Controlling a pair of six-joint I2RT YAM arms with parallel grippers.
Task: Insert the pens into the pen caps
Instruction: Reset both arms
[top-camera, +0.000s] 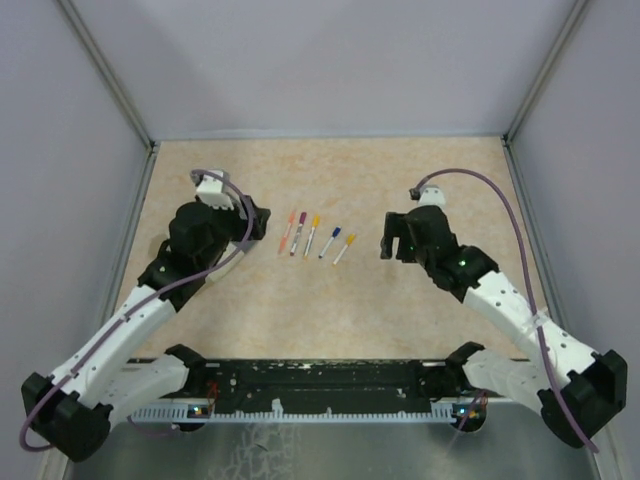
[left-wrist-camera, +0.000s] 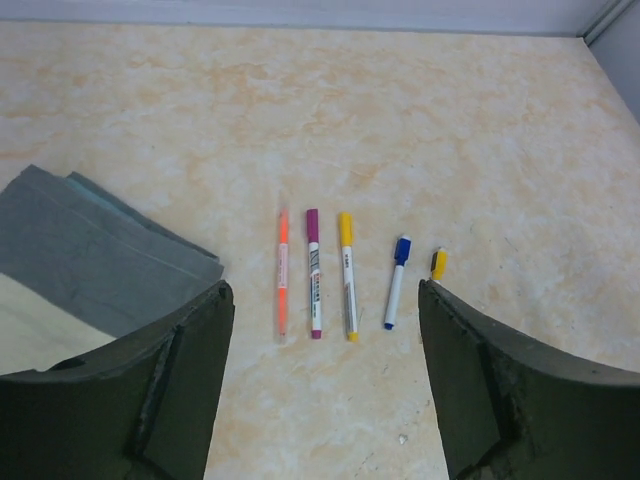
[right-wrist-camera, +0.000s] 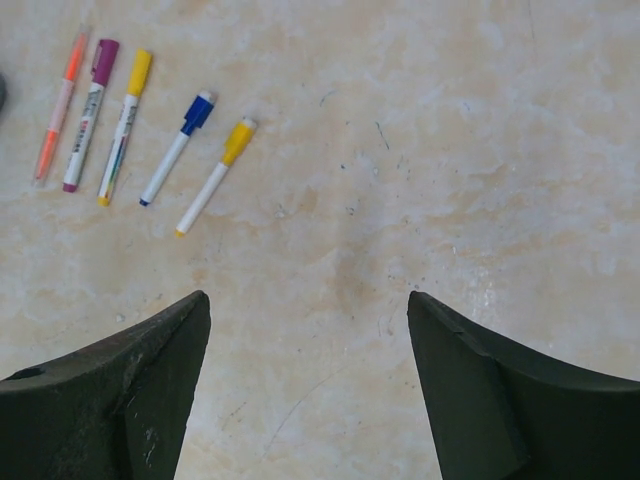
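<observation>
Five slim pens lie in a neat row at the middle of the tabletop, a little nearer its far edge than its near one, side by side without touching. Each one to the right lies a little closer to the near edge. One is thin and orange all over. The others have smooth white barrels, two of them printed, and their pen caps in magenta, yellow, blue and yellow sit on the barrel ends as short glossy tubes. The left gripper hangs just left of the row with its dark, matte, scuffed fingers spread wide and nothing between them. The right gripper hangs to the right of the row, its jaws likewise wide apart and empty. A flat grey-topped object with a pale beige part below it lies toward the left edge; I cannot tell what it is. The tabletop is a mottled cream-and-tan, stone-like sheet with fine scratches and dark specks. Plain pale lilac-grey walls enclose it, with thin metal frame posts rising from the far corners.
</observation>
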